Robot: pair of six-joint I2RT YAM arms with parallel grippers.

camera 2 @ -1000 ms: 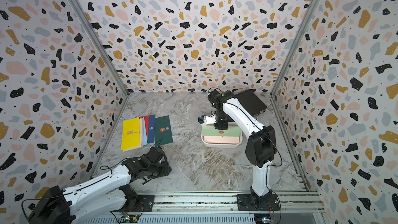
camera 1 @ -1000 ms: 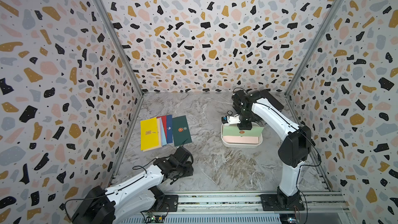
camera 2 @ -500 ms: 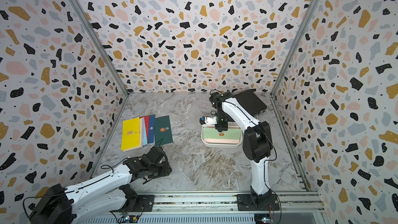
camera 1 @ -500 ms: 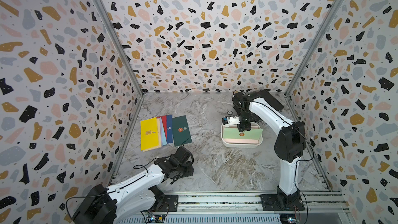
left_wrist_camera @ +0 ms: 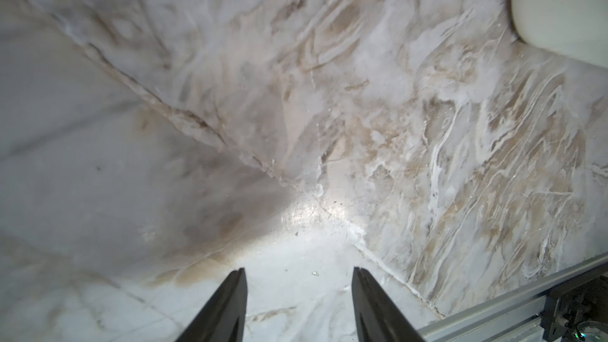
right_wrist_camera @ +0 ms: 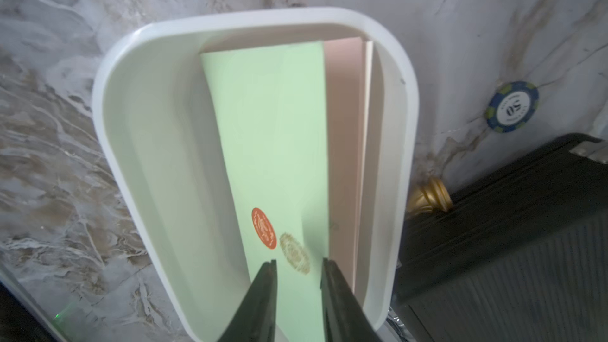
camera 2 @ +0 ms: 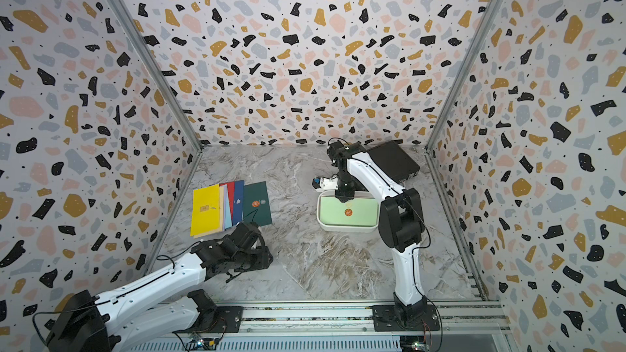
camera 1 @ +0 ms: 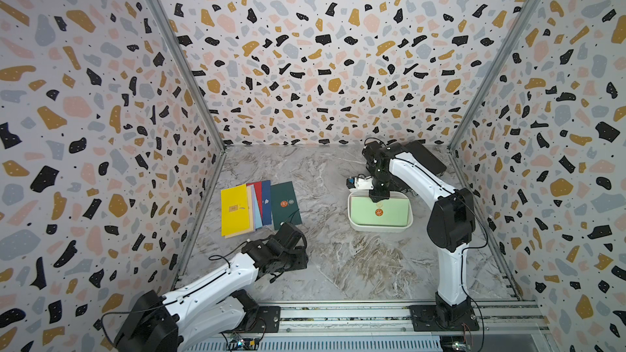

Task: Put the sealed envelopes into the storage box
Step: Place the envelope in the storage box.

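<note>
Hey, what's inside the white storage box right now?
In the storage box, a light green envelope lies on top, bearing an orange-red seal and a gold seal. A pink envelope and a cream envelope peek out beneath it. Anything lower is covered.

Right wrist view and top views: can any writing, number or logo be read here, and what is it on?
"50": on the blue poker chip lying beside the black case.
Too blurred: the small lettering around the chip's rim.
Nothing legible: the orange seal and gold seal on the light green envelope, patterns only.
Too small: the label on the yellow envelope, the seals on the dark green envelope.
</note>
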